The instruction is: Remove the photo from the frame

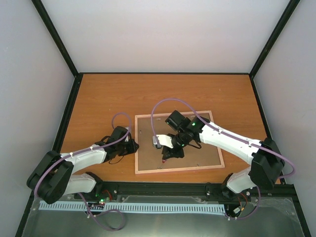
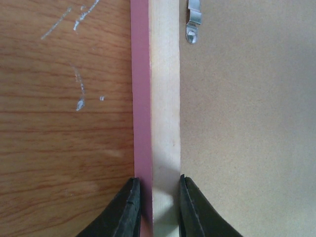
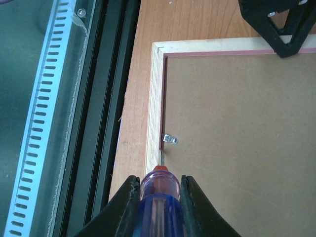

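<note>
The frame [image 1: 207, 148] lies face down on the table, its brown board back [image 3: 237, 138] facing up; the photo is hidden. My left gripper [image 2: 159, 190] is shut on the frame's left rail [image 2: 165, 98], one finger against the pink outer side and the other on the inner side by the board. A metal clip [image 2: 193, 22] sits further along that rail. My right gripper [image 3: 159, 185] is shut on a screwdriver [image 3: 159, 197] with a clear blue-purple handle. Its blade meets the seam between the near rail [image 3: 155, 98] and the board, just short of another clip [image 3: 169, 139].
The black base rail and a slotted white cable duct [image 3: 39, 123] run along the table's near edge, close to the frame. Grey enclosure walls with black posts stand around the wooden table [image 1: 108, 98]. The left arm's gripper [image 3: 281, 24] shows on the frame's left rail.
</note>
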